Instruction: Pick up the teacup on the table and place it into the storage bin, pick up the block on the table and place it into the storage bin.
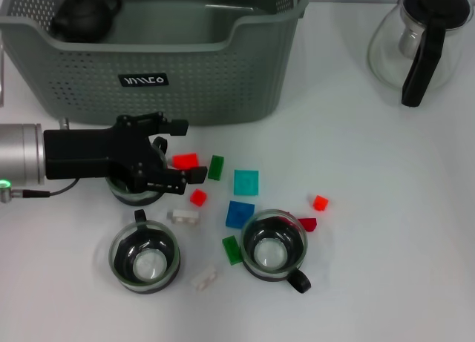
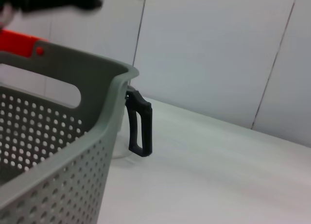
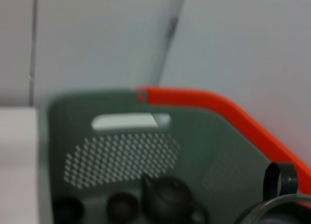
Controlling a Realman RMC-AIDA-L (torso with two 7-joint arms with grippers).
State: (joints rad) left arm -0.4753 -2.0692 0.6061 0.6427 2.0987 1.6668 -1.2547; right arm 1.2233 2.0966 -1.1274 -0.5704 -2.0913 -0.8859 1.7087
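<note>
Your left tool (image 1: 169,155), fingers spread open, sits low over a round glass teacup (image 1: 136,191) on the white counter (image 1: 371,208), just before the large grey-green perforated plastic storage bin (image 1: 223,82), with small coloured blocks (image 1: 246,182) scattered beside it.

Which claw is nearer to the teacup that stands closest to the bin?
The left. The left claw hangs directly over that teacup, in front of the bin. The right claw does not appear in the head view, so it is farther away.
</note>
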